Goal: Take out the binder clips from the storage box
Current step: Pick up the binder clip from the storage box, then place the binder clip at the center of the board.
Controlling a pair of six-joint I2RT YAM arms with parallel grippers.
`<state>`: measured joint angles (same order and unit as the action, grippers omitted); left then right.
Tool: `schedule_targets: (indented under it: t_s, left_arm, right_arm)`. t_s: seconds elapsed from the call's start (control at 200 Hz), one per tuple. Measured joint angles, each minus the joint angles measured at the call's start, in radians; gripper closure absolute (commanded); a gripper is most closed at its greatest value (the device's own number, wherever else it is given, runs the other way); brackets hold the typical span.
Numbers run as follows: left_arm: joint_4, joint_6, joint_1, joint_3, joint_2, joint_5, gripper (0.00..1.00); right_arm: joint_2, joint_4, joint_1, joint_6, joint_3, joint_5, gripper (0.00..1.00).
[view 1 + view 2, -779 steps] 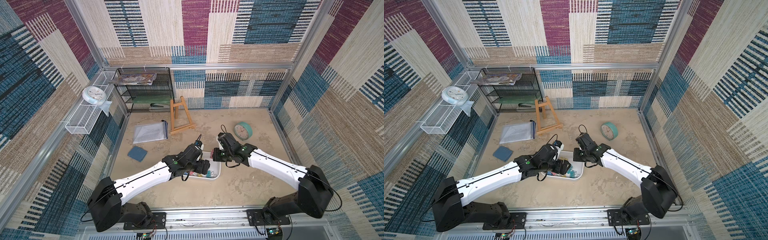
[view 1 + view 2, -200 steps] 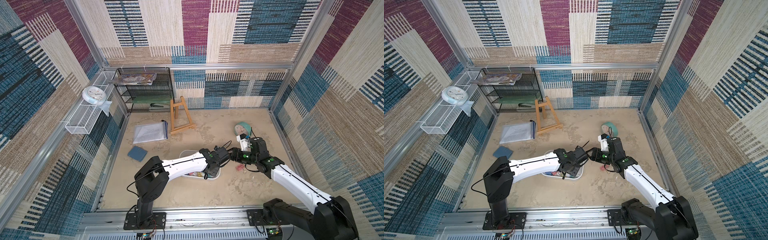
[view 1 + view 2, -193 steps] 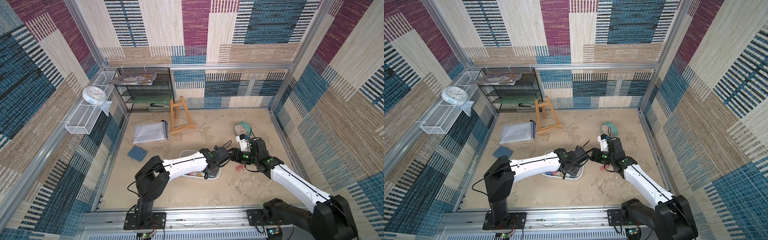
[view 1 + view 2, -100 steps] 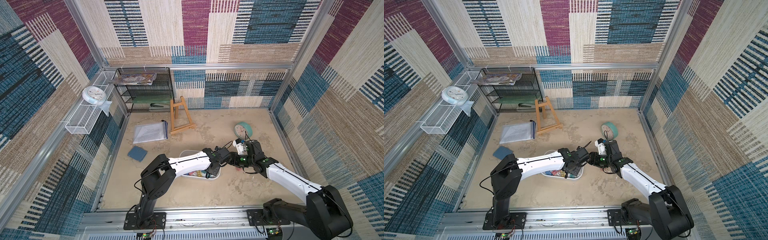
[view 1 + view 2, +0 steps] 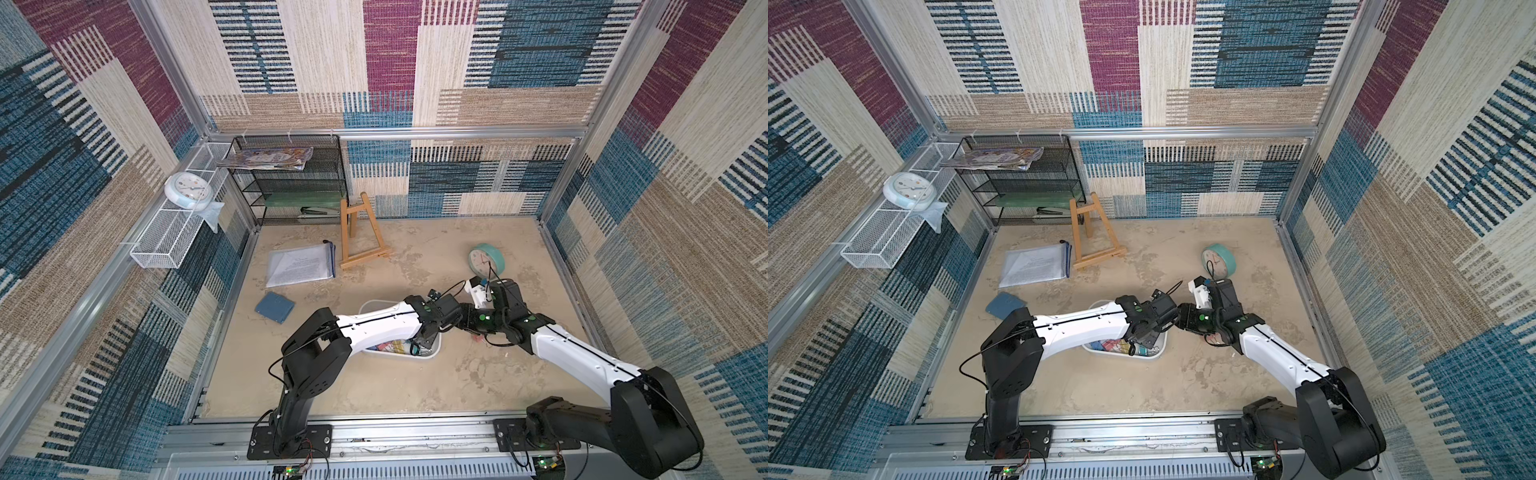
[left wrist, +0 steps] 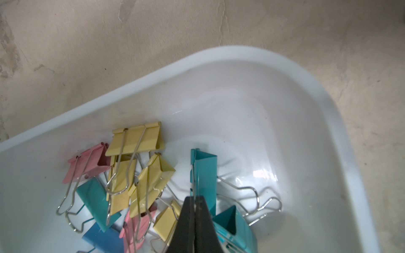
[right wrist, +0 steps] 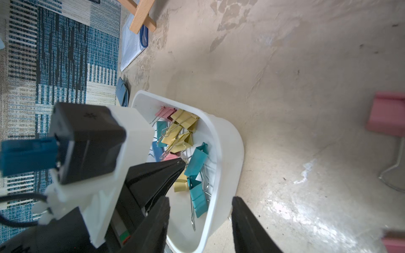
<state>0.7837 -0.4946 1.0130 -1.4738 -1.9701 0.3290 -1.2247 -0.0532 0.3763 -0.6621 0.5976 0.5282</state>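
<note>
The storage box is a shallow white tub near the middle of the floor, seen in both top views. Pastel binder clips lie heaped inside it, also in the right wrist view. My left gripper reaches down into the box and is shut on the wire handle of a teal binder clip. My right gripper is open and hovers above and just outside the box's right end. A pink binder clip lies on the floor outside the box, right of it.
A teal clock lies behind my right arm. A wooden easel, a document pouch and a dark-blue pad sit behind and left of the box. A black mesh rack and a white wire basket line the back left.
My left jaws have closed from wide open onto the teal clip's handle. My right gripper has edged a little closer to the box's right end.
</note>
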Motion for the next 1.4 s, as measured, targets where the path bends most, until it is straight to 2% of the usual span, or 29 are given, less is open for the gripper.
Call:
schedule_targets:
  t_s: [0.1, 0.831, 1.072, 1.272, 1.397]
  left_arm:
    - [0.001, 0.000, 0.001, 0.000, 0.004, -0.001, 1.00]
    - [-0.031, 0.025, 0.002, -0.012, 0.077, 0.082, 1.00]
    - [-0.063, 0.024, 0.001, 0.067, 0.244, 0.117, 1.00]
    - [-0.048, -0.006, -0.016, 0.204, 0.443, 0.232, 1.00]
    - [0.013, -0.080, -0.047, 0.301, 0.571, 0.306, 1.00]
  right_arm:
    - [0.000, 0.006, 0.003, 0.000, 0.000, 0.007, 0.49]
    - [-0.034, 0.072, 0.051, 0.018, 0.001, 0.082, 0.49]
    - [-0.029, 0.073, 0.098, 0.031, 0.053, 0.105, 0.48]
    - [-0.079, 0.072, 0.166, 0.055, 0.151, 0.101, 0.48]
    - [-0.146, 0.064, 0.221, 0.080, 0.238, 0.091, 0.48]
